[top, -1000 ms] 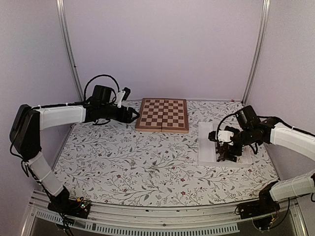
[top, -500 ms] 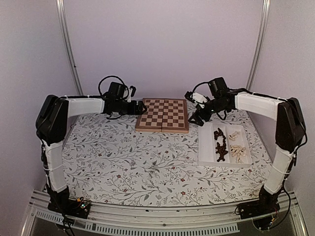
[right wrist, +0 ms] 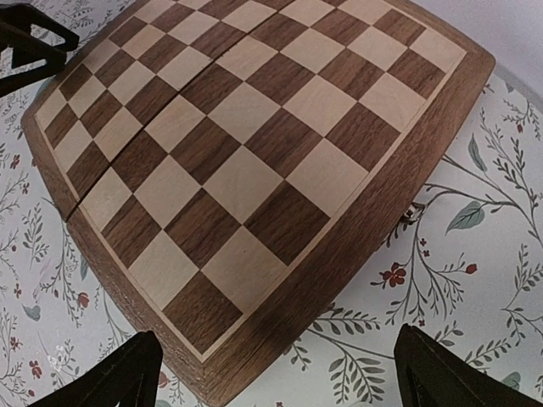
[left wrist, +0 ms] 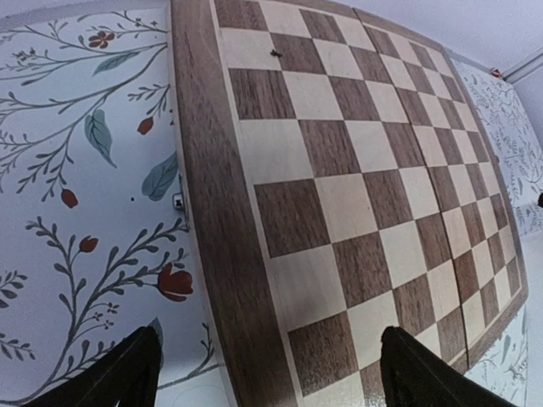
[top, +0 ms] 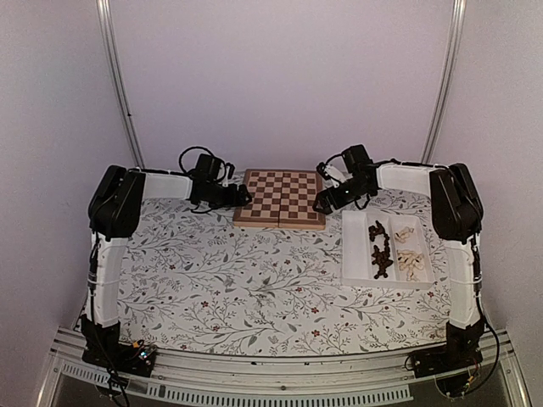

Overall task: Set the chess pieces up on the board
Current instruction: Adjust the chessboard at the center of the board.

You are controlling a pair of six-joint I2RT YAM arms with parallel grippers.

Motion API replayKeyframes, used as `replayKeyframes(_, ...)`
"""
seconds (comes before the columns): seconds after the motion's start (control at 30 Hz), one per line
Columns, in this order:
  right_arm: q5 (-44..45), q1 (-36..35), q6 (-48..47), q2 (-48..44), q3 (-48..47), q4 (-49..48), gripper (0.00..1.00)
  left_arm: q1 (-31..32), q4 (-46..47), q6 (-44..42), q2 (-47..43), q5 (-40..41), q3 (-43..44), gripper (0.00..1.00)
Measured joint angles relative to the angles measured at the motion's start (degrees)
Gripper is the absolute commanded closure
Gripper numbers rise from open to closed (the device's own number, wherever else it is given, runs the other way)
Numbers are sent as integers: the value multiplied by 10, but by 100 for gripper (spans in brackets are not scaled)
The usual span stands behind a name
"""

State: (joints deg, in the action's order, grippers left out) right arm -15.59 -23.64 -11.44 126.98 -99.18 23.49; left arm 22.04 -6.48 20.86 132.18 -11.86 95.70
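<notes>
The wooden board [top: 281,197] lies at the back middle of the table with no pieces on it; it fills the left wrist view [left wrist: 356,186] and the right wrist view [right wrist: 254,144]. The dark chess pieces [top: 379,248] and the cream chess pieces [top: 411,259] lie in a white tray [top: 352,250] at the right. My left gripper [top: 242,197] is open and empty at the board's left edge [left wrist: 271,377]. My right gripper [top: 321,203] is open and empty at the board's right near corner [right wrist: 276,373].
The table carries a floral cloth [top: 237,271]. Metal frame posts [top: 119,85] stand at the back corners against the pale walls. A small metal clasp [right wrist: 411,210] shows on the board's right side.
Both arms have swung in toward the board. The right gripper left the tray and came to the board's right near corner; the left gripper closed in on the board's left edge.
</notes>
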Motion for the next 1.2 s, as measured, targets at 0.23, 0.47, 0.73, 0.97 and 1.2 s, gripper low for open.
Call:
replayKeyframes(0.23,-23,12,35,70,-55,27,3,0,2,1,8,-25,1,9)
replayKeyframes(0.47,-94,12,31,115,-111,54,5,0,16,10,8,-64,-7,17)
replayKeyframes(0.73,-122,12,-9,130,-131,70,7,6,26,16,-38,-88,-89,20)
replayKeyframes(0.97,-130,-3,-71,129,-129,82,9,41,8,26,-139,-64,-217,20)
replayKeyframes(1.2,-146,-21,-158,109,-103,97,9,126,-17,40,-254,-38,-360,23)
